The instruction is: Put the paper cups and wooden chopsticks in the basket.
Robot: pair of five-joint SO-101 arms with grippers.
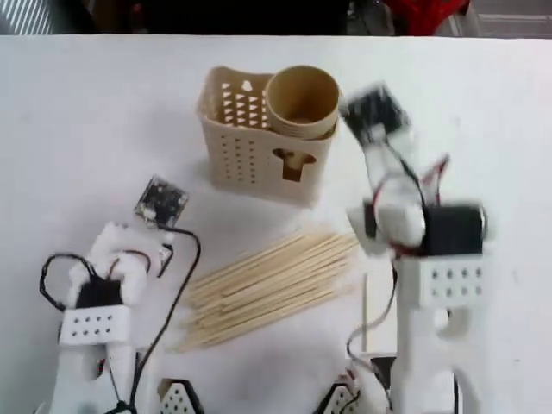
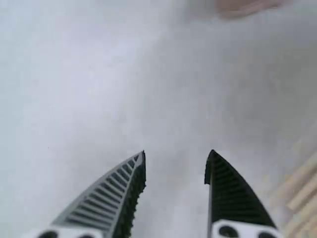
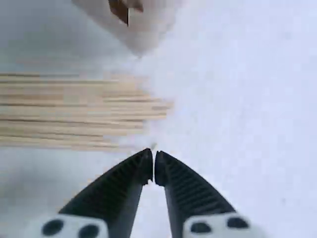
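A beige perforated basket stands at the table's far middle with a paper cup upright inside it. A loose pile of wooden chopsticks lies on the white table in front of the basket. My right gripper is shut, with nothing seen between its fingers. It hovers just off the chopsticks' ends, with the basket's corner beyond. My left gripper is open over bare table, with chopstick ends off to one side.
The left arm sits at the near left and the right arm at the near right, flanking the chopsticks. Black cables trail beside the left arm. The table's far edge runs behind the basket.
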